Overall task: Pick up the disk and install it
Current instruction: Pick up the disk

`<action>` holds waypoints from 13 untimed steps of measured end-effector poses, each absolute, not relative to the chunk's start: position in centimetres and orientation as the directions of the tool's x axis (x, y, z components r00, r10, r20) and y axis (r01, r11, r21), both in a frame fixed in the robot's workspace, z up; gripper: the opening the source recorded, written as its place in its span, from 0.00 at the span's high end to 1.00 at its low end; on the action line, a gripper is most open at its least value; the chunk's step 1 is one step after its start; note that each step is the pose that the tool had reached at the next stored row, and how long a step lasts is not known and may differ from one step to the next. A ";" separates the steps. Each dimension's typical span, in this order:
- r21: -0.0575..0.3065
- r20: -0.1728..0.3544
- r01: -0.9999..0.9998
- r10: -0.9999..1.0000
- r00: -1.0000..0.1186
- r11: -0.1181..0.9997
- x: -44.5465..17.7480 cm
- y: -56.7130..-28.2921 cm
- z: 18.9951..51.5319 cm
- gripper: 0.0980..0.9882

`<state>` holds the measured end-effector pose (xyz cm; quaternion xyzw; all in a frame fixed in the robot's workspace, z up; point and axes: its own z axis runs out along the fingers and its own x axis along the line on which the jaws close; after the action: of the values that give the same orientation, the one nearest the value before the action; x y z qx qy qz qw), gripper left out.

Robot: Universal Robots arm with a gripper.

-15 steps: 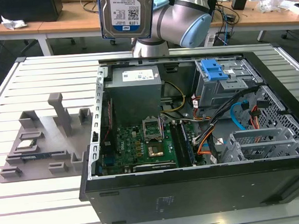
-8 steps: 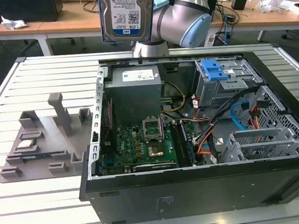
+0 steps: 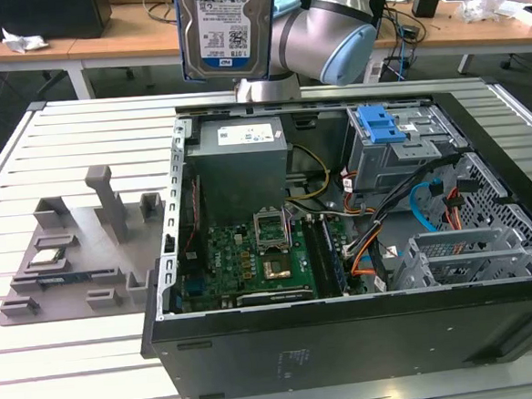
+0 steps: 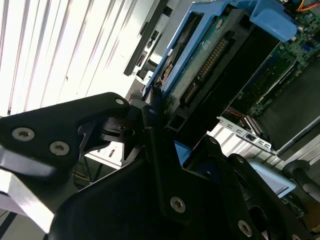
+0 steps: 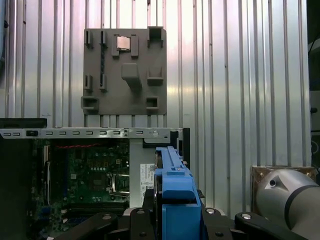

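disk is up in the air, clamped in the gripper, not in the case yet.

exterior view: the disk hangs upright, label side to the camera. It sits above the rear edge of the open computer case, roughly over the power supply and well clear of it. The arm is just behind the disk.

first wrist view: the disk is seen edge-on, and its blue carrier runs straight out from between the black fingers. The jaws are closed in on the carrier, one finger against each side, with no gap to see. Nothing else is in the grip.

second wrist view: the circuit-board side of the disk, with its connector row, faces the camera. The fingers grip the end nearest the wrist.

first wrist view, past the disk: the case wall and the motherboard. Beyond the case on the slatted table is a grey parts fixture, just beside the case.

exterior view: the drive cage with the blue latch is inside the case at the rear, toward the exterior view's right. The disk is apart from it, higher and toward the exterior view's left. A second metal cage sits nearer the front on that same right side.
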<state>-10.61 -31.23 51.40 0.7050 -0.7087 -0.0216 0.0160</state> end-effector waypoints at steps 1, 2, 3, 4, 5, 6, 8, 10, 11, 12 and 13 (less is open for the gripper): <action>0.053 -0.008 -0.999 -1.000 -0.005 0.005 -10.6 -31.2 51.4 0.70; 0.053 -0.008 -0.999 -1.000 -0.005 0.005 -10.6 -31.2 51.4 0.70; 0.053 -0.008 -0.999 -1.000 -0.005 0.005 -10.6 -31.2 51.4 0.70; 0.053 -0.008 -0.999 -1.000 -0.005 0.005 -10.6 -31.2 51.4 0.70; 0.053 -0.008 -0.999 -1.000 -0.005 0.005 -10.6 -31.2 51.4 0.70; 0.053 -0.008 -0.999 -1.000 -0.005 0.005 -10.6 -31.3 51.4 0.70; 0.053 -0.008 -0.999 -1.000 -0.005 0.005 -10.6 -31.5 51.4 0.70; 0.053 -0.007 -0.999 -1.000 -0.005 0.005 -10.6 -32.0 51.4 0.70; 0.053 -0.006 -0.999 -1.000 -0.005 0.005 -10.6 -32.2 51.4 0.70; 0.053 -0.004 -0.999 -1.000 -0.005 0.005 -10.6 -32.4 51.4 0.70; 0.053 -0.003 -0.999 -1.000 -0.005 0.005 -10.6 -32.9 51.3 0.70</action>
<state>-10.61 -32.91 51.35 0.7050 -0.7087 -0.0199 0.0175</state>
